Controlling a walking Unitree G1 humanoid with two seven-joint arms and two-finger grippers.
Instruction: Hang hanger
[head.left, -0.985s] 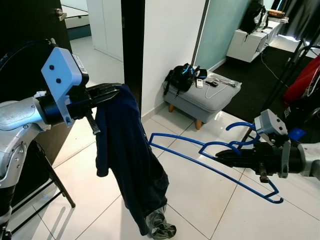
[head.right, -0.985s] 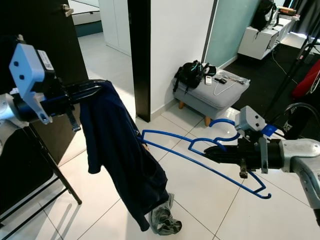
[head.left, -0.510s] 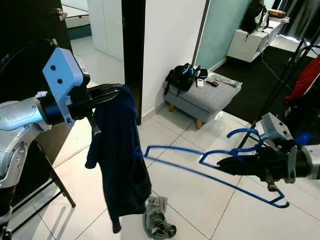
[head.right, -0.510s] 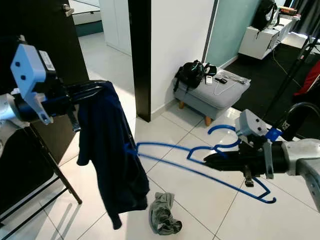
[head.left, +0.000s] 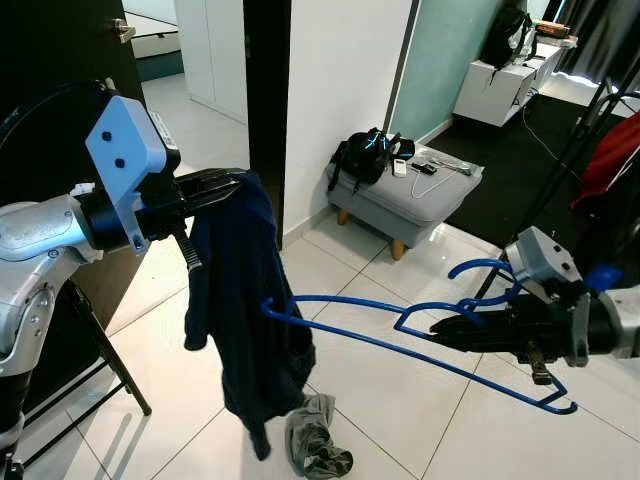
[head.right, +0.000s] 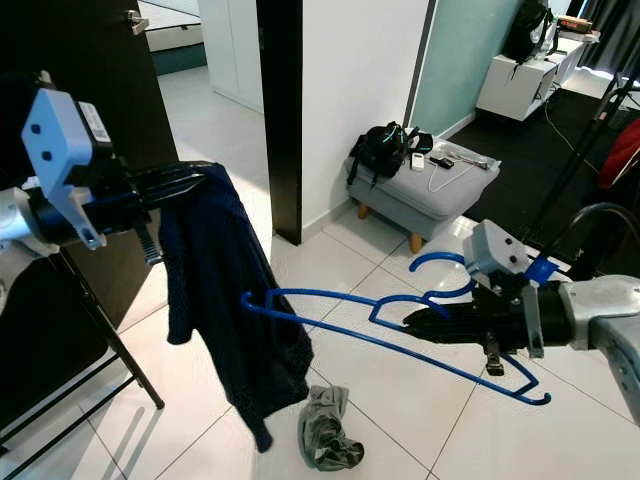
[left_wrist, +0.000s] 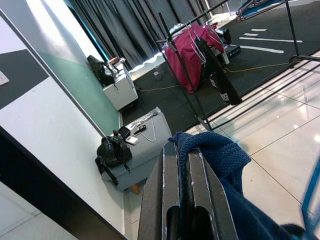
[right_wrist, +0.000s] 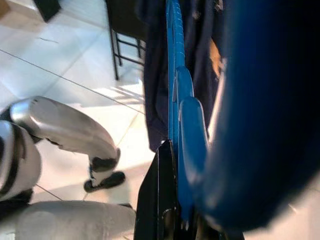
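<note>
I have the left gripper raised at my left, its black fingers pressed together on the top edge of a dark blue garment, which hangs straight down from them toward the tiled floor. From the left wrist view, the cloth bunches over the closed finger ends. The right gripper reaches in from my right, its fingers pinching the blue hanger near the base of its hook. The hanger lies almost level, hook toward my right arm, and its far shoulder tip touches the hanging garment about halfway down; I cannot tell whether the tip is inside the cloth or only against it. The right wrist view looks along the hanger's blue bar to the dark cloth beyond.

On the floor just below the garment's hem lies a crumpled grey cloth. A black folding stand sits under my left arm, beside a dark door. Past the garment is a white wall edge, and beyond it a grey footstool with a black bag and some small items on top. Far right there is a black clothes rack with a red garment hanging on it, well apart from the hanger, and a white cabinet stands at the back
</note>
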